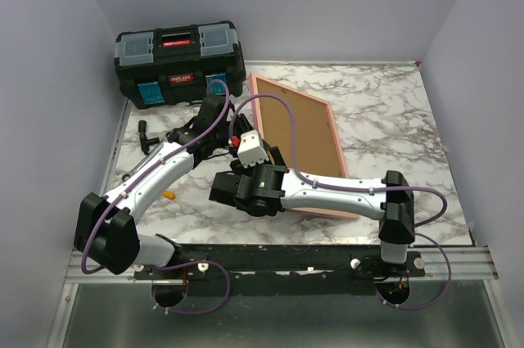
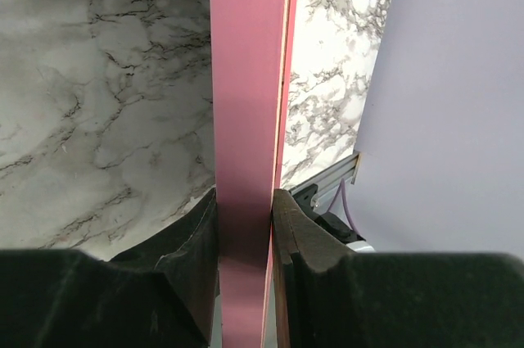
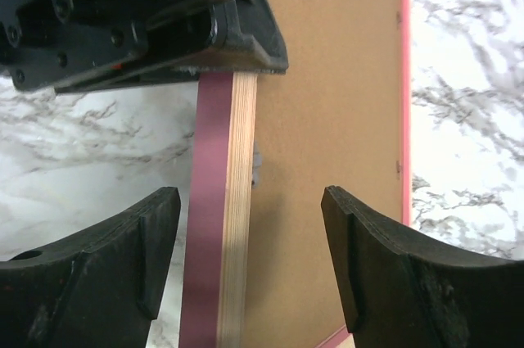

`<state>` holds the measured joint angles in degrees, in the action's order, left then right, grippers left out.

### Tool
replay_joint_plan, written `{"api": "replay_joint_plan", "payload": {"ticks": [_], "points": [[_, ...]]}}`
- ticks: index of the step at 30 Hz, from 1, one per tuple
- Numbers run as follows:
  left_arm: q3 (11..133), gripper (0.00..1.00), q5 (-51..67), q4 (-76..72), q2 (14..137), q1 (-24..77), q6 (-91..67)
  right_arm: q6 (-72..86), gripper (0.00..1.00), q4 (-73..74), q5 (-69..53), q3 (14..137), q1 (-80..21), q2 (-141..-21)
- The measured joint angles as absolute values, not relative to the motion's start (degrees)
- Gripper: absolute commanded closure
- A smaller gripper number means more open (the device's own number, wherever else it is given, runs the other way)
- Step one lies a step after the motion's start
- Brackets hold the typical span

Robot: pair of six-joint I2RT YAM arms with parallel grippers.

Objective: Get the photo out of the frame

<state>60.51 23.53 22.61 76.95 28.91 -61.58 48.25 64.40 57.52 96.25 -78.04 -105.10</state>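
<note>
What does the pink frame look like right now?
The frame is a big, thin pink rectangle with a pale wooden-looking inner edge. Its brown backing board faces up, so no photo shows. It sits on the marble table, seemingly tipped up along one long side, where the left gripper pinches its edge. The right gripper hovers open around that edge.

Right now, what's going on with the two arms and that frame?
The left end effector is shut on one long edge of the pink picture frame. The frame has its brown backing board facing up on the marble table. The right end effector is open and straddles the same edge right beside the left one, gripping nothing. The photo is not visible in any view, so it does not appear to be out yet.
</note>
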Motion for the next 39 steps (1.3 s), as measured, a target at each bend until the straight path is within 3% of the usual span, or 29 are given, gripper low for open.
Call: {"api": "replay_joint_plan", "payload": {"ticks": [4,8,15,16,18,29,30,32,35,36,39], "points": [[60.51,1.00,23.53,22.76,76.95,28.95,-61.89,52.51,0.28,71.94,61.76,101.30,-78.30,-110.24],[60.53,1.00,22.94,23.33,77.03,29.10,-61.82,54.68,0.37,76.69,64.45,103.26,-78.59,-114.65],[61.25,1.00,22.83,23.73,77.43,29.71,-61.71,56.38,0.63,79.53,65.78,103.48,-78.81,-114.87],[61.28,1.00,22.81,23.79,77.43,29.80,-61.71,56.40,0.69,79.81,65.82,103.55,-78.81,-114.87],[61.28,1.00,22.81,23.86,77.49,29.87,-61.73,56.51,0.99,79.88,65.80,103.55,-78.81,-114.87],[61.52,1.00,22.24,23.53,77.47,30.35,-61.47,56.95,0.99,80.68,65.80,103.88,-78.81,-114.67],[61.52,1.00,22.24,23.38,77.47,30.39,-61.47,56.77,0.98,80.62,65.73,103.88,-78.81,-114.54],[61.52,1.00,22.26,23.00,77.47,30.39,-61.47,55.42,0.84,79.75,65.25,103.74,-78.81,-113.97],[61.52,1.00,22.37,22.65,77.47,30.39,-61.67,51.03,0.30,73.56,63.24,100.05,-78.52,-110.32],[61.52,1.00,22.55,22.46,77.47,30.39,-61.78,49.15,0.17,70.24,62.19,97.95,-78.39,-108.42],[61.47,1.00,22.46,21.89,77.47,30.50,-62.04,43.79,0.08,58.94,57.82,91.13,-78.35,-101.06]]}}
